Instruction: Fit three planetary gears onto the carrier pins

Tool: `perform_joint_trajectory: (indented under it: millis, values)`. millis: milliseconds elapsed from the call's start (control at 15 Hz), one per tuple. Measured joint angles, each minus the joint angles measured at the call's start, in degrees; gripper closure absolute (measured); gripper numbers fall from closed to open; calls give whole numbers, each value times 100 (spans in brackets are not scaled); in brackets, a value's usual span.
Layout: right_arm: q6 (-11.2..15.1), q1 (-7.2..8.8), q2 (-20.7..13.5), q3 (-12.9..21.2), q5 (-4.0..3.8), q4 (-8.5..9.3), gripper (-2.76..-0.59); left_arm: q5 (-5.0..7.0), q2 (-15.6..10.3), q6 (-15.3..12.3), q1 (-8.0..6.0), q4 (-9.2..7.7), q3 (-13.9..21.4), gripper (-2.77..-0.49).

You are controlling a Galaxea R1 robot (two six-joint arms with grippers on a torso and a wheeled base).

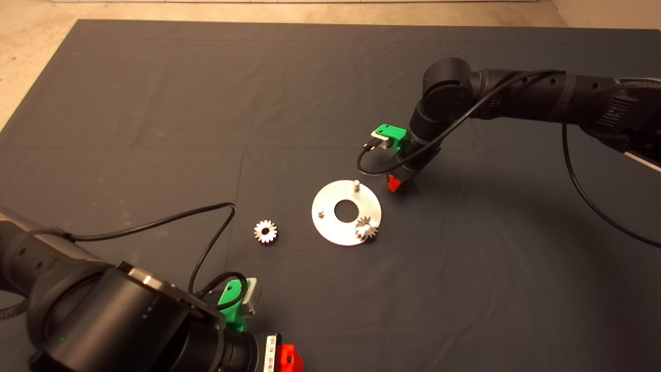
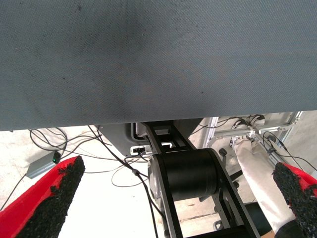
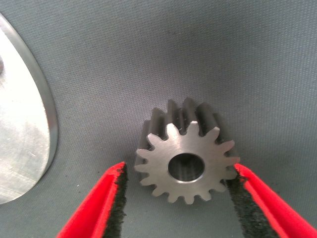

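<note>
Silvery gear point(image 3: 185, 162) between right gripper point(image 3: 178, 198) fingers

Dark grey woven cloth mat point(image 1: 155, 103): matt, finely textured. Flat round silver metal disc point(image 1: 330, 227): brushed, faintly scratched sheen. Small silvery toothed metal gear point(image 3: 185, 158): smooth, satin machined faces. Red plastic fingers point(image 3: 94, 208): glossy, with rough black pads.

Gears counted: three. One seated on a pin of the disc point(image 1: 346, 212); one loose on the mat point(image 1: 265, 231); one between the right gripper's fingers point(image 3: 185, 157). Carrier pins: three, two bare point(image 1: 356, 182) point(image 1: 320, 210). Disc: one. Grippers: two.
</note>
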Motion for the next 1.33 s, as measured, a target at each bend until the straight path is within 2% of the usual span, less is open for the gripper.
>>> perform_joint_trajectory:
  millis: [67,200,533,800,1333]
  values:
    - [-5,0,-2,-24,2,0,-141,0,0,0,2,0,0,-277]
    - [-20,0,-5,-33,5,0,-125,0,0,0,0,-1,0,-277]
    - [-40,0,-5,-33,63,0,-103,0,0,0,1,-2,0,-277]
    - [-83,0,-5,-38,93,-1,-99,0,0,0,1,0,0,-277]
    - [-85,2,-24,-20,101,0,-88,0,0,0,0,0,0,-277]
